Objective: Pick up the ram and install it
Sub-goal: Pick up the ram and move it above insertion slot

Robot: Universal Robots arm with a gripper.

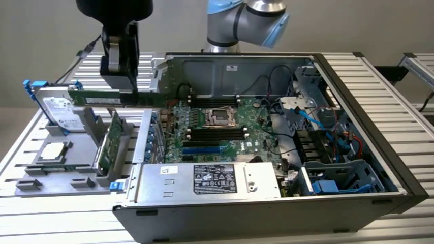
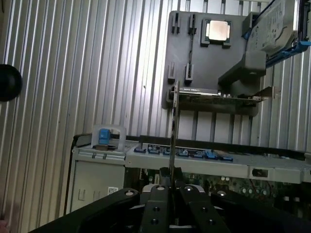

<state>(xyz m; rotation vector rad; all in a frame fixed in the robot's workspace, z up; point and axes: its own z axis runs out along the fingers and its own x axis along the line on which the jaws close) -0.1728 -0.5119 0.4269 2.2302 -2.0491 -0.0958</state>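
Ram (image 1: 95,97) level in the gripper's (image 1: 121,90) closed grasp (aloft near grey tray (image 1: 27,170) and open computer case (image 1: 237,223))

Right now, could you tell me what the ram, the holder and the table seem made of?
The ram: matte green circuit board with a pale label, likely fibreglass laminate. The holder: flat grey, moulded shapes, probably plastic. The table: pale ribbed slats, dull sheen, likely aluminium.

Silver-grey arm (image 1: 224,23) with pale-blue joint caps (image 1: 275,28), black wrist housing (image 1: 114,9), dark cable (image 1: 87,49), black jaws dotted with screws (image 2: 155,209)
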